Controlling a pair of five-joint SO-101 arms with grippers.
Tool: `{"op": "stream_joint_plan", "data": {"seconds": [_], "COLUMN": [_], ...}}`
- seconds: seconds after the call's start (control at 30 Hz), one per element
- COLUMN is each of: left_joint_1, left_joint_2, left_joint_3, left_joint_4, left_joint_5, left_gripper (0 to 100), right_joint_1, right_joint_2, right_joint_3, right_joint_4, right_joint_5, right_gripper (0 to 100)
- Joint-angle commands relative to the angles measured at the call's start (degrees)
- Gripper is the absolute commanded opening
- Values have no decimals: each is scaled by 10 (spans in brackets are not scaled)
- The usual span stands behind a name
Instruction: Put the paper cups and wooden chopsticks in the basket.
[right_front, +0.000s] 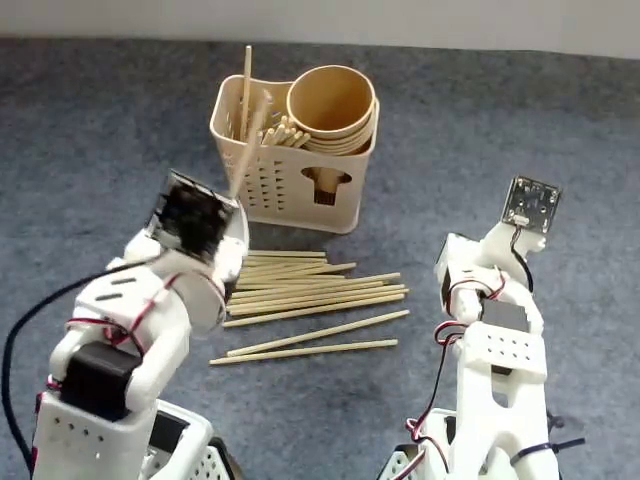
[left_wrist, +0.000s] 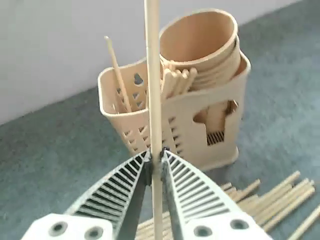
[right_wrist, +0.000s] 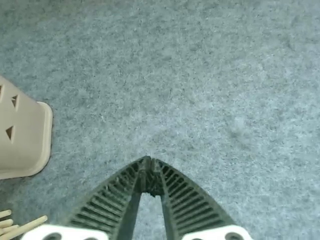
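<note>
My left gripper (left_wrist: 156, 156) is pinched tight on one chopstick (left_wrist: 152, 75), which points up in front of the basket (left_wrist: 192, 132). My right gripper (right_wrist: 151, 176) is closed on nothing above the grey carpet (right_wrist: 225, 75). Loose chopsticks (right_front: 315, 292) lie on the carpet between the arms. Beyond them the basket holds stacked paper cups (right_front: 331, 100) and more chopsticks (right_front: 285, 132). A pale wall (left_wrist: 50, 40) stands behind.
</note>
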Motion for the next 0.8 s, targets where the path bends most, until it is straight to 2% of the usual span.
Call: {"op": "stream_joint_plan", "data": {"seconds": [0.0,0.17,0.33,0.63,0.77], "left_joint_1": [-35,-51,-52,-53,-53], "left_joint_2": [21,50,104,263,326], "left_joint_3": [-29,-35,-35,-51,-103], "left_joint_4": [-127,-266,-429,-590,-598], "left_joint_5": [56,102,103,102,102], "left_gripper": [5,5,5,5,5], "right_joint_1": [-7,-7,-8,-8,-8], "right_joint_2": [-11,-11,-9,-9,-9], "right_joint_3": [-4,-4,-4,-4,-4], "right_joint_4": [-16,-16,-16,-16,-16], "right_joint_5": [5,5,5,5,5], "right_gripper": [10,10,10,10,10]}}
